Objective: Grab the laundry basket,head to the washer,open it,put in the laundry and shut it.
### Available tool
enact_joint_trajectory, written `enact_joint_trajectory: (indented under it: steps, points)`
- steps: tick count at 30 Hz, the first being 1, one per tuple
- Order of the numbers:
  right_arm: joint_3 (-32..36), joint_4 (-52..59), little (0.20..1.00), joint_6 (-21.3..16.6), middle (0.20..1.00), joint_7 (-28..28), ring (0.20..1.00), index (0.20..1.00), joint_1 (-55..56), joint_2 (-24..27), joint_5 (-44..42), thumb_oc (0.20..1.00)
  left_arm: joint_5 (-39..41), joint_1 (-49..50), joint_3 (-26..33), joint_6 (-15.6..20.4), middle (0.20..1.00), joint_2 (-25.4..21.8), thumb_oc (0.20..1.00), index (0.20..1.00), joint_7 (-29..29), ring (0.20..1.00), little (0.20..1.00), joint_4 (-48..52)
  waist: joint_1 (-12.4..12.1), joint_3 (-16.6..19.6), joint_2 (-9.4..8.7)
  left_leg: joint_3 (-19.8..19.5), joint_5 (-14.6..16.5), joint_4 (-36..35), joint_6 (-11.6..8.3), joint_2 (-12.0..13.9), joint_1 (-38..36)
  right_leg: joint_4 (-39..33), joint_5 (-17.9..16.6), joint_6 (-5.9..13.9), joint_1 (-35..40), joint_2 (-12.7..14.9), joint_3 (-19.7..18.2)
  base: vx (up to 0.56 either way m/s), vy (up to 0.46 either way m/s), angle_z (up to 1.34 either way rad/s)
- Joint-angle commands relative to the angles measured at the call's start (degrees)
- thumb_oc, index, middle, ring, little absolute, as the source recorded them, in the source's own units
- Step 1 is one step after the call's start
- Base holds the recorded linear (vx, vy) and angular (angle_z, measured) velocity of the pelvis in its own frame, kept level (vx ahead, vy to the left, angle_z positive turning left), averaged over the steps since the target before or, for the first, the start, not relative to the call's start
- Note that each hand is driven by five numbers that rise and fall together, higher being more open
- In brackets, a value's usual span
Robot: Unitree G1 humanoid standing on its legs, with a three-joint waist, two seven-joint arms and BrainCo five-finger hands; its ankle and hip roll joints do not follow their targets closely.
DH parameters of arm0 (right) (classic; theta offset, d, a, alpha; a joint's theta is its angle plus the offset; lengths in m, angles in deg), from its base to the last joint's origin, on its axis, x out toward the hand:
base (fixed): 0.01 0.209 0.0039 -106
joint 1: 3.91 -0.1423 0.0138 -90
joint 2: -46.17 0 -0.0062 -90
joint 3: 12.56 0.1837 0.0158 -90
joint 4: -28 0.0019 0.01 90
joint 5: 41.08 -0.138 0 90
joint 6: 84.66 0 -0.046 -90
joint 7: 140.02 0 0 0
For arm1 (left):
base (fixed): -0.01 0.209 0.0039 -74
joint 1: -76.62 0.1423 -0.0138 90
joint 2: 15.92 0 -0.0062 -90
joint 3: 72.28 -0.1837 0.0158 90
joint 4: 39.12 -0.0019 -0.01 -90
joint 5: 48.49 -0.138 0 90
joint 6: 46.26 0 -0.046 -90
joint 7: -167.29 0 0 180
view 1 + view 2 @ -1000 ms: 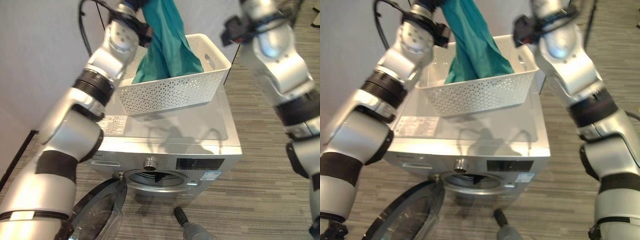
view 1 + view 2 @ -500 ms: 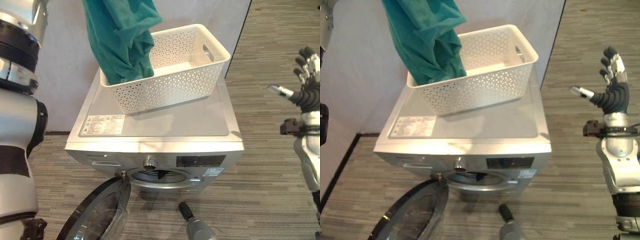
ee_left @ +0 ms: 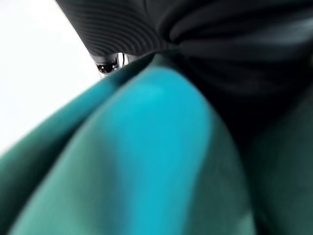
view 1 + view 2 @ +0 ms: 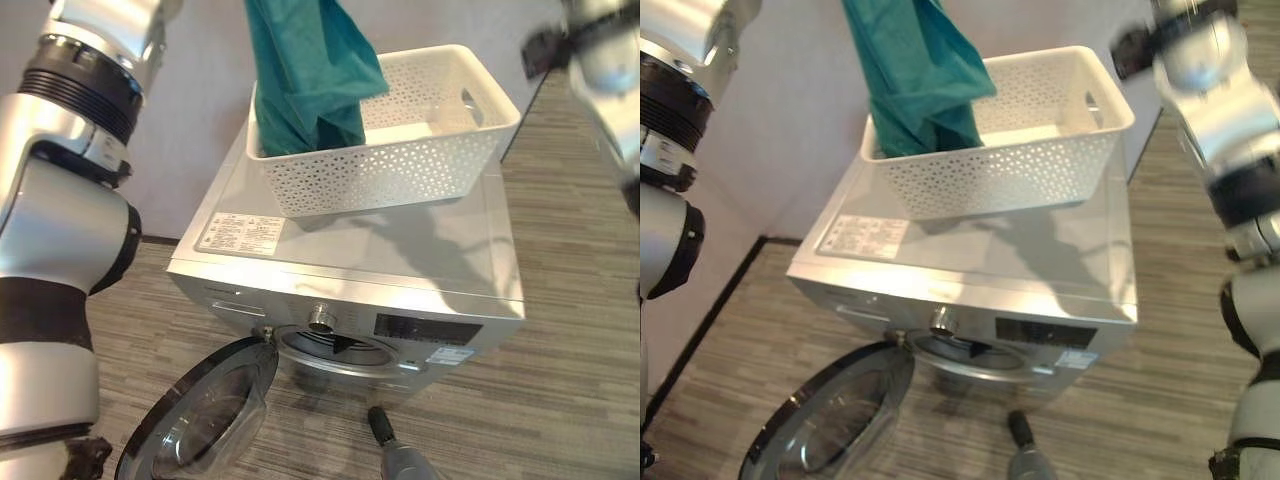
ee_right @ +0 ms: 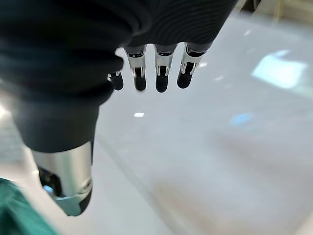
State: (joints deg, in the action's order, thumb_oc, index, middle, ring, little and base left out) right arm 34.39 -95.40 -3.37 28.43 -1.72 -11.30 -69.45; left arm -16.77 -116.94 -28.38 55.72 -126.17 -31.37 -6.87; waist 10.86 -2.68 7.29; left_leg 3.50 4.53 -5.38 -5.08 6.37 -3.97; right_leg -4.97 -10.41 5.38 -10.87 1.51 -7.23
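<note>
Left wrist view: the left hand [image 3: 146, 29] shows as a dark ribbed cover with folds of the teal cloth garment [image 3: 146, 161] pressed right against it; its fingers are hidden in the cloth, so I cannot tell how they are set.
Right wrist view: the right hand [image 5: 156, 73] has its silver, dark-tipped fingers [image 5: 139, 73] hanging straight and relaxed, the thumb apart, with nothing between them; a sliver of the teal cloth sits at one corner of this view.
Eye views: the teal cloth garment [image 4: 310, 70] hangs down from above the top edge, on the left arm's side, and its lower end rests inside the white perforated plastic laundry basket [image 4: 400, 165], at the basket's left end.
Basket: it stands on the flat lid of the silver front-loading washing machine [image 4: 970, 260], towards the back.
Washer door: the round glass-fronted door [image 4: 205, 415] stands swung open, low on the left, with the drum opening [image 4: 335, 345] bare.
Surroundings: grey striped floor [image 4: 560, 400]; a pale wall [image 4: 800, 120] behind the machine.
In the way: the basket's near wall hides the lowest part of the cloth.
</note>
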Motion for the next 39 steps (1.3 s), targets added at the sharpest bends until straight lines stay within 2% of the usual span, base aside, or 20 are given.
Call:
enact_joint_trajectory:
  steps: [1, 4, 5, 7, 8, 13, 18, 25, 39]
  points:
    - [-1.4, -10.0, 1.0, 1.5, 1.0, 3.3, 1.0, 1.0, 1.4, -5.2, -6.4, 1.0, 2.1, -9.6, -2.2, 2.2, 0.2, 2.1, 0.2, 0.2, -0.2, 0.2, 0.2, -5.4, -1.6, 3.6, -3.77, -1.7, 3.4, 0.4, 1.58, -1.2, -6.6, 0.1, 4.8, 5.91, 5.0, 6.3, 4.8, 0.0, 0.0, 0.0]
    - [-3.5, -13.9, 1.0, 2.8, 1.0, 4.9, 1.0, 1.0, -0.1, -8.3, -9.2, 1.0, 2.7, -10.5, -2.7, 2.0, 0.2, 3.7, 0.2, 0.2, 0.3, 0.2, 0.2, -5.9, -2.0, 3.7, -4.0, -2.1, 3.1, 0.4, 1.41, -1.2, -6.3, 0.1, 4.9, 5.75, 5.2, 6.3, 5.3, -0.01, -0.022, 0.11]
    - [-5.0, -18.1, 1.0, 4.7, 1.0, 6.5, 1.0, 1.0, -1.2, -11.0, -12.1, 1.0, 3.3, -11.0, -2.9, 1.6, 0.2, 4.9, 0.2, 0.2, 0.9, 0.2, 0.2, -6.6, -2.5, 3.8, -4.28, -2.4, 2.7, 0.4, 1.23, -1.1, -5.9, 0.0, 4.9, 5.65, 5.3, 6.4, 5.7, 0.0, -0.017, 0.21]
    - [-6.0, -20.7, 1.0, 5.7, 1.0, 7.5, 1.0, 1.0, -2.0, -12.1, -13.2, 1.0, 3.6, -11.3, -3.2, 1.6, 0.2, 5.3, 0.2, 0.2, 1.3, 0.2, 0.2, -7.0, -2.6, 3.8, -4.36, -2.6, 2.6, 0.4, 1.15, -1.1, -5.8, 0.0, 4.9, 5.62, 5.4, 6.4, 6.0, 0.0, -0.027, 0.14]
    - [-7.2, -25.2, 1.0, 8.0, 1.0, 8.9, 1.0, 1.0, -3.1, -13.8, -14.8, 1.0, 3.8, -11.8, -3.7, 1.1, 0.2, 6.8, 0.2, 0.2, 1.8, 0.2, 0.2, -7.6, -3.0, 4.0, -4.64, -2.8, 2.4, 0.4, 0.98, -1.0, -5.6, 0.0, 5.0, 5.52, 5.6, 6.4, 6.5, 0.0, -0.029, 0.06]
    - [-8.6, -33.6, 1.0, 10.8, 1.0, 10.6, 1.0, 1.0, -6.3, -15.7, -13.5, 1.0, 3.8, -13.6, -4.2, 0.1, 0.2, 8.9, 0.2, 0.2, 2.9, 0.2, 0.2, -9.5, -3.2, 4.2, -4.95, -3.5, 1.9, 0.4, 0.76, -0.9, -4.9, 0.0, 5.1, 5.42, 5.6, 6.4, 7.3, 0.01, -0.017, 0.13]
    - [-8.5, -35.2, 1.0, 11.3, 1.0, 11.6, 1.0, 1.0, -6.9, -16.3, -13.2, 1.0, 3.6, -14.8, -4.0, -0.2, 0.2, 9.6, 0.2, 0.2, 3.1, 0.2, 0.2, -10.3, -3.3, 4.3, -5.03, -3.5, 1.8, 0.4, 0.72, -0.9, -4.7, 0.0, 5.2, 5.45, 5.5, 6.3, 7.3, 0.0, -0.004, 0.03]
    - [-8.3, -35.9, 1.0, 13.3, 1.0, 15.2, 1.0, 1.0, -4.9, -20.1, -15.2, 1.0, 4.3, -16.0, -3.2, -0.2, 0.2, 11.1, 0.2, 0.2, 3.9, 0.2, 0.2, -10.1, -4.7, 4.6, -5.18, -3.2, 1.6, 0.4, 0.68, -0.7, -4.9, 0.0, 5.4, 5.41, 5.7, 6.1, 7.7, 0.0, 0.0, 0.0]
    - [-8.2, -35.0, 1.0, 12.7, 1.0, 17.0, 1.0, 1.0, -4.2, -27.5, -15.6, 1.0, 6.7, -17.1, -0.5, 0.8, 0.2, 12.4, 0.2, 0.2, 3.8, 0.2, 0.2, -9.1, -7.2, 5.0, -4.98, -3.4, -0.1, 0.4, 0.03, 0.0, -4.2, 0.0, 6.0, 5.15, 5.5, 5.4, 8.7, 0.01, -0.006, 0.0]
